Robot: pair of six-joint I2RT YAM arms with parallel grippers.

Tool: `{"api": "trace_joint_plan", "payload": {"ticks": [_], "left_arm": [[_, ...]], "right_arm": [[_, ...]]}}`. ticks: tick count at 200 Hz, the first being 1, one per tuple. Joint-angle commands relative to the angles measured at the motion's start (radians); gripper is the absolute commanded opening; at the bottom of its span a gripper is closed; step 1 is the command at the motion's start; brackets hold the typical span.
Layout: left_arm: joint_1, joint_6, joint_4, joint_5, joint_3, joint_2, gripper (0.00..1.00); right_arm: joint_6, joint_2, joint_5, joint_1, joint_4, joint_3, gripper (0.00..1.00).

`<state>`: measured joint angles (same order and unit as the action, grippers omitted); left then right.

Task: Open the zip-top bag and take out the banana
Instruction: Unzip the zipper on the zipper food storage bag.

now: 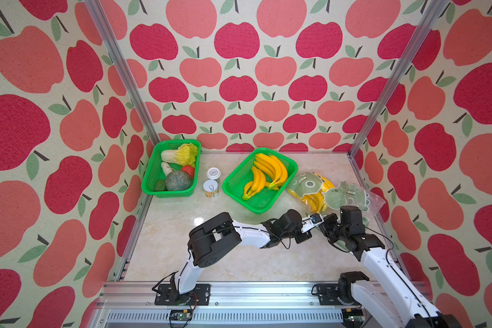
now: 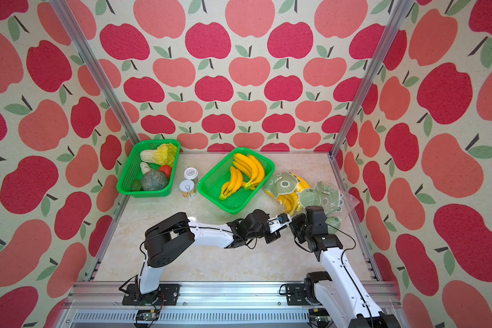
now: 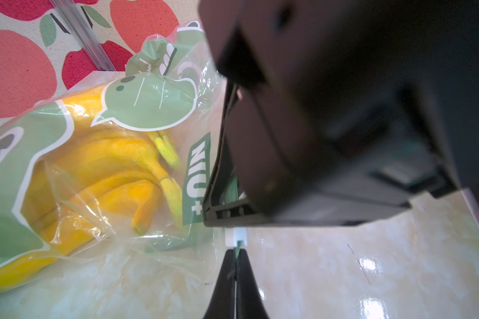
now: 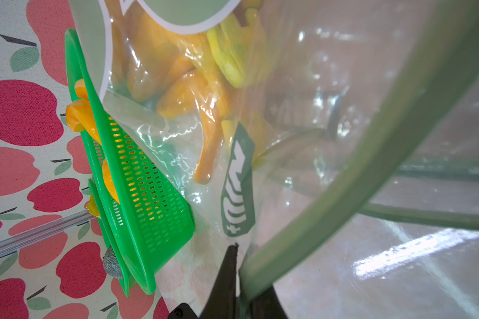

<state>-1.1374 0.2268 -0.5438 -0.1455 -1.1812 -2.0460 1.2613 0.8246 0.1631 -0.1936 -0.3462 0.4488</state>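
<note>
Zip-top bag (image 1: 310, 184) lay on the glossy, marbled tabletop (image 1: 267, 264) just beside the green mesh basket (image 1: 235, 181), its curved yellow banana (image 3: 108, 165) bunch not yet out. Both the left jaws and the right jaws were clenched on the green zip strip (image 4: 315, 221), and the mouth looked partly parted. Its film was thin, crinkly and clear, with matte green prints.

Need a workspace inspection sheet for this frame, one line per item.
Surface: marble-look tabletop, glare patches.
Job's things: zip-top bag lying on the robot's right, bananas inside.
Clutter: banana basket beside the bag; vegetable basket; two cans between them.
Grippers: left pincer shut on the bag's green zip strip; right pincer likewise.
Cables: black cables looping along both arms.
Surroundings: apple-print walls, aluminium posts.
</note>
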Motion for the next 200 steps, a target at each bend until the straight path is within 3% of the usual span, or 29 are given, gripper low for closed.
{"api": "trace_joint_plan", "payload": {"ticks": [1,46,97,200], "left_arm": [[-0.004,-0.008,0.0,0.003,0.023,0.001,0.0],[-0.001,-0.018,-0.014,0.012,0.053,0.021,0.0],[0.001,-0.026,-0.02,0.029,0.081,0.035,0.0],[0.024,-0.061,-0.041,0.073,0.231,0.179,0.0]], "right_arm": [[-0.001,-0.013,-0.012,0.015,-0.021,0.012,0.05],[-0.036,-0.044,0.011,0.117,-0.047,-0.003,0.05],[-0.059,-0.019,0.044,0.164,-0.046,0.006,0.06],[-0.236,0.052,0.134,0.433,-0.033,0.034,0.06]]}}
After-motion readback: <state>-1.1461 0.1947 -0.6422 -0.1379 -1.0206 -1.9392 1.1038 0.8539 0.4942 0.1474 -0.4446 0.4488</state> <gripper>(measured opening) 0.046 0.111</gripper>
